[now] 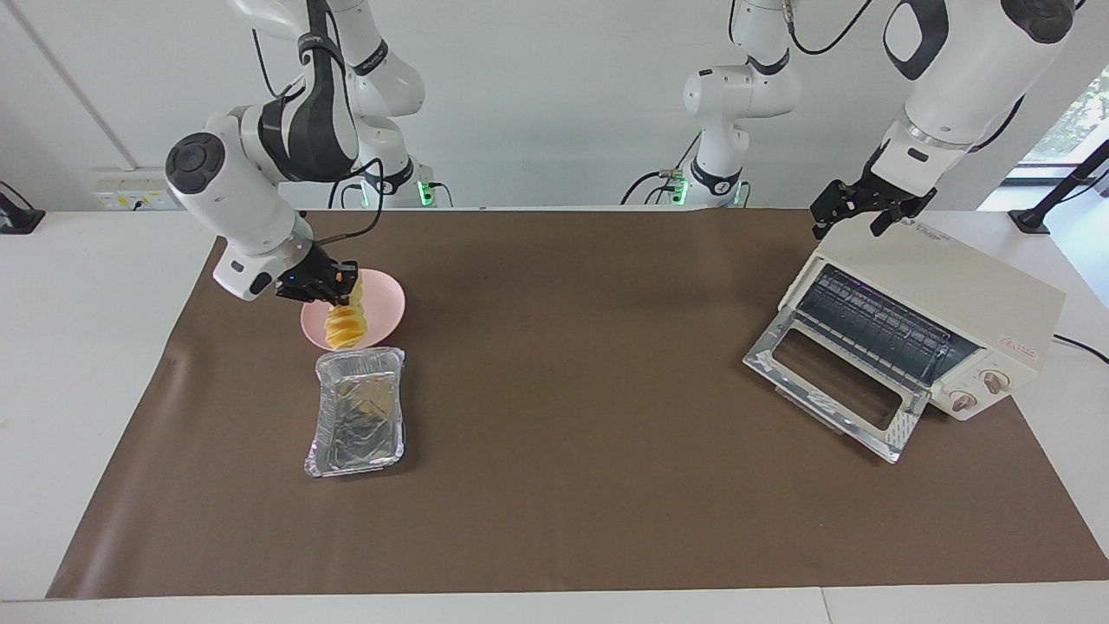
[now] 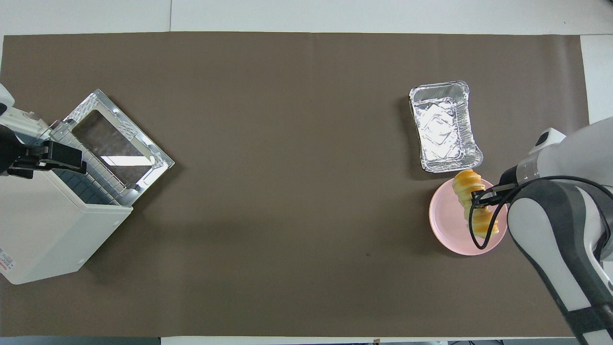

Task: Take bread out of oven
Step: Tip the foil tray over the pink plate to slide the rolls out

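Observation:
The bread (image 1: 344,324), a ridged golden-yellow loaf, hangs by its middle from my right gripper (image 1: 334,289), which is shut on it. It hangs over the pink plate (image 1: 386,301), and I cannot tell whether its lower end touches. From overhead the bread (image 2: 467,189) lies across the plate (image 2: 445,218) with the right gripper (image 2: 480,199) at its middle. The cream-white oven (image 1: 944,290) stands at the left arm's end of the table with its glass door (image 1: 832,383) folded down and its rack bare. My left gripper (image 1: 847,224) waits open over the oven's top corner.
An empty silver foil tray (image 1: 359,423) lies on the brown mat just farther from the robots than the plate, also in the overhead view (image 2: 444,125). The open oven door (image 2: 115,143) juts out over the mat.

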`<state>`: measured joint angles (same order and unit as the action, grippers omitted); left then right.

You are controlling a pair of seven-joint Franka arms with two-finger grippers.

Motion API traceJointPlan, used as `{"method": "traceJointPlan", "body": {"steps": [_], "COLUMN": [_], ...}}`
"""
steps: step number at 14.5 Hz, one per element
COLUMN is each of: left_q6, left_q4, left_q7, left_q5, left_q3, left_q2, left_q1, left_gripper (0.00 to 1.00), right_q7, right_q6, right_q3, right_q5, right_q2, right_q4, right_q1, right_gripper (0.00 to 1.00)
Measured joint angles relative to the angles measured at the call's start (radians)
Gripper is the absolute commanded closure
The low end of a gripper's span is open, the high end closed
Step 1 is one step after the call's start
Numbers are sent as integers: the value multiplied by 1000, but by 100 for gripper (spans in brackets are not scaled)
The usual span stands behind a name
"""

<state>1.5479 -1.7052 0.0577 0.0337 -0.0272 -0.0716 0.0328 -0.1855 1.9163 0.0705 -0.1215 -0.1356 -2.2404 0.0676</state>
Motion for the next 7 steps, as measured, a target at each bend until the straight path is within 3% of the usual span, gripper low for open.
{"method": "traceJointPlan", "body": {"steps": [3,7], "left_q6": [0,0], "left_q4": [0,0], "left_q7": [0,0], "left_q5": [0,0], "left_q3": [0,0], "left_q2": [0,0], "left_q1": [0,0], "left_gripper": [0,0], "right_q7": [0,-51], "right_q6": [129,278], "right_q3": [-1,-2], "right_q5": [0,0], "right_q2": [-67,-67], "right_q4": [-166,-259], "right_q1": [1,50], "right_gripper": [100,100]}}
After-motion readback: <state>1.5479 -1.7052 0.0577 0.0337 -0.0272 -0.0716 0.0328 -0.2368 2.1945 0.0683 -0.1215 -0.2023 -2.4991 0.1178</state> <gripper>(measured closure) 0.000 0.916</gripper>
